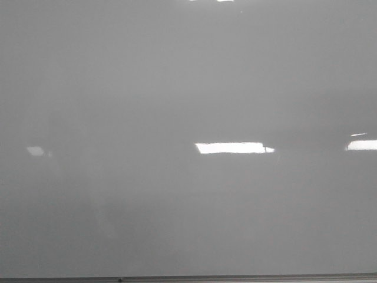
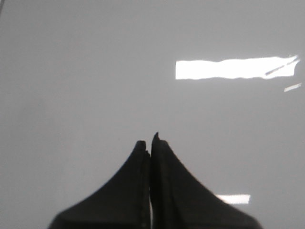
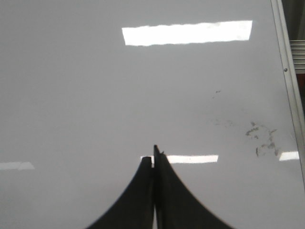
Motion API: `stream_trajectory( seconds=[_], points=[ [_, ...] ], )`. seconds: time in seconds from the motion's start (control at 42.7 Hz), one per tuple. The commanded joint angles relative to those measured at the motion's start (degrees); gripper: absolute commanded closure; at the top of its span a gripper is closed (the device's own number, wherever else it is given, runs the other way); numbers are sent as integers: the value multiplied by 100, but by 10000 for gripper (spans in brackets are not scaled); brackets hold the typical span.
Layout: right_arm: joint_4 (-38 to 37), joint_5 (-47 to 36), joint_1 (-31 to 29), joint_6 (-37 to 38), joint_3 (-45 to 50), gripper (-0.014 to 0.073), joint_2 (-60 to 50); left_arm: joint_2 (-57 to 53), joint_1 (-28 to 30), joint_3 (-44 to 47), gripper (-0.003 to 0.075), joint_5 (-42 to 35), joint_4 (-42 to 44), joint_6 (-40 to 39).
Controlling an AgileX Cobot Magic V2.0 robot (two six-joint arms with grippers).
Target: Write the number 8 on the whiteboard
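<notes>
The whiteboard (image 1: 188, 88) is a glossy pale grey board that fills the front view, with a thin grey metal edge (image 1: 188, 278) along the bottom. No drawn number 8 shows on it in any view. Neither gripper shows in the front view. My left gripper (image 2: 150, 145) is shut with nothing between its black fingers, in front of the bare whiteboard (image 2: 95, 71). My right gripper (image 3: 153, 155) is also shut and empty, in front of the whiteboard (image 3: 71, 95). No marker is in view.
Bright rectangular light reflections (image 1: 234, 147) lie across the board. In the right wrist view the board's metal frame edge (image 3: 286, 71) runs along one side, and faint dark smudges (image 3: 262, 138) mark the board near it.
</notes>
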Motion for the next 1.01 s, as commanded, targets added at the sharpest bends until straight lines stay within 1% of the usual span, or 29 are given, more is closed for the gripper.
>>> stream_trajectory(
  seconds=[0.0, 0.117, 0.211, 0.328, 0.491, 0.749, 0.936, 0.983],
  points=[
    [-52, 282, -16, -324, -759, 662, 382, 312, 0, -880, 741, 223, -44, -50],
    [-52, 780, -16, -737, -1382, 662, 832, 842, 0, -1672, 741, 968, -16, -50],
    [-52, 1062, -16, -733, -1789, 662, 1182, 1279, 0, -2175, 741, 1520, -16, -50],
    [-47, 1459, -16, -733, -2139, 662, 1579, 1744, 0, -2564, 741, 2088, -16, -50],
    [-47, 1713, -16, -733, -2129, 662, 1946, 2226, 0, -2576, 741, 2333, -16, -50],
    [-47, 1637, -16, -731, -1803, 662, 2254, 2780, 0, -2505, 741, 2770, -50, -50],
    [29, 1687, -16, -731, -1593, 657, 2430, 3109, 0, -2505, 741, 2781, -77, -50],
    [69, 1715, -16, -731, -1591, 643, 2474, 3190, 0, -2505, 741, 2781, -119, -50]
  ],
)
